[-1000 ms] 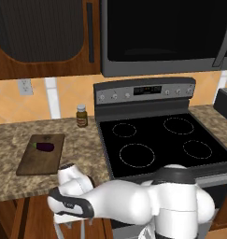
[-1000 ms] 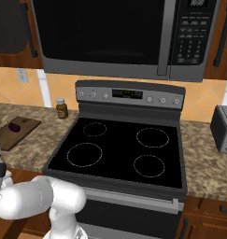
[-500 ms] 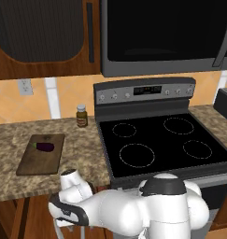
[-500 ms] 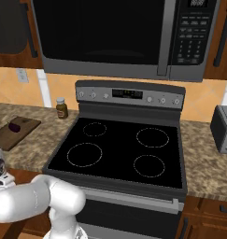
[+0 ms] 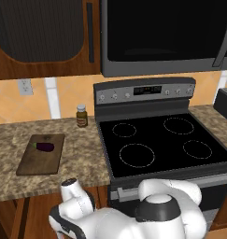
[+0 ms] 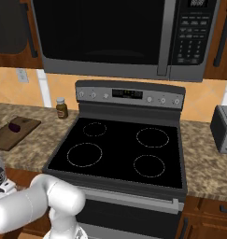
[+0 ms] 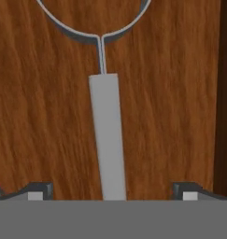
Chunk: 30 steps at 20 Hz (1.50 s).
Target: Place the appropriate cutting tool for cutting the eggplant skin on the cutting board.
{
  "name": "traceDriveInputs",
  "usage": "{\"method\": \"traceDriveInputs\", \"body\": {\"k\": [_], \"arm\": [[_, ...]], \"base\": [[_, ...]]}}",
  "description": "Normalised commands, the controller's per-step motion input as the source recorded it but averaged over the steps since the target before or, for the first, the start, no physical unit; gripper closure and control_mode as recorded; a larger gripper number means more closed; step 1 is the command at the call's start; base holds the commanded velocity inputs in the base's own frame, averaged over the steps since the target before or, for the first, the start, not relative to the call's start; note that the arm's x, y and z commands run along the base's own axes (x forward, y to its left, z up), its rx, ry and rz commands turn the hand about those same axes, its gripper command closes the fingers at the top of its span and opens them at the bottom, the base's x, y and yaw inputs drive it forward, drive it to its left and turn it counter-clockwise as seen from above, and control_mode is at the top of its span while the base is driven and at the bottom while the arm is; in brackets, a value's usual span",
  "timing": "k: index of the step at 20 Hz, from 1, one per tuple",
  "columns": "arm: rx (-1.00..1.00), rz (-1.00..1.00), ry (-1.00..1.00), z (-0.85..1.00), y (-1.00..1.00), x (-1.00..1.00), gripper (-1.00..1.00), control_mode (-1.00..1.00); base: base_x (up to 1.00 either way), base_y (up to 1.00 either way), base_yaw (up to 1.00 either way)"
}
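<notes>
Hovering with my gripper (image 7: pixel 112 189) spread wide over the cutting tool (image 7: pixel 107 135) lying on brown wood, I judge it light, stiff, slippery: best pinched across its flat grey handle.

Dark-purple eggplant (image 5: pixel 45 147) lying at the far end of the brown cutting board (image 5: pixel 38 161); slim grey peeler (image 7: pixel 107 135) flat on wood.

Both base cameras are looking forward and down from behind the arm, left and right, sharing the stove (image 5: pixel 157 144), the cutting board (image 5: pixel 41 154) and the granite counter (image 5: pixel 82 156). The hand camera is staring very close at a wooden surface (image 7: pixel 171 107) and a grey handle (image 7: pixel 107 135).
</notes>
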Motion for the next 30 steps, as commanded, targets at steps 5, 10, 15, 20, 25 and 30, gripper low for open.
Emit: {"method": "traceDriveInputs", "body": {"k": [5, 10, 15, 20, 25, 30], "arm": [[0.03, 0.00, -0.02, -0.35, 0.00, 0.00, -1.00, -1.00], [0.03, 0.00, 0.00, -0.37, 0.00, 0.00, 1.00, -1.00], [0.03, 0.00, -0.01, -0.02, 0.00, -0.04, 1.00, -1.00], [0.00, -0.07, -0.02, 0.63, 0.00, -0.34, 1.00, -1.00], [0.00, -0.07, -0.01, 1.00, -0.04, -0.82, 1.00, -1.00], [0.00, 0.00, 0.00, 1.00, 0.00, -1.00, 1.00, -1.00]], "base": [[0.00, 0.00, 0.00], [0.00, 0.00, 0.00], [0.00, 0.00, 0.00], [0.00, 0.00, 0.00], [0.00, 0.00, 0.00], [0.00, 0.00, 0.00]]}}
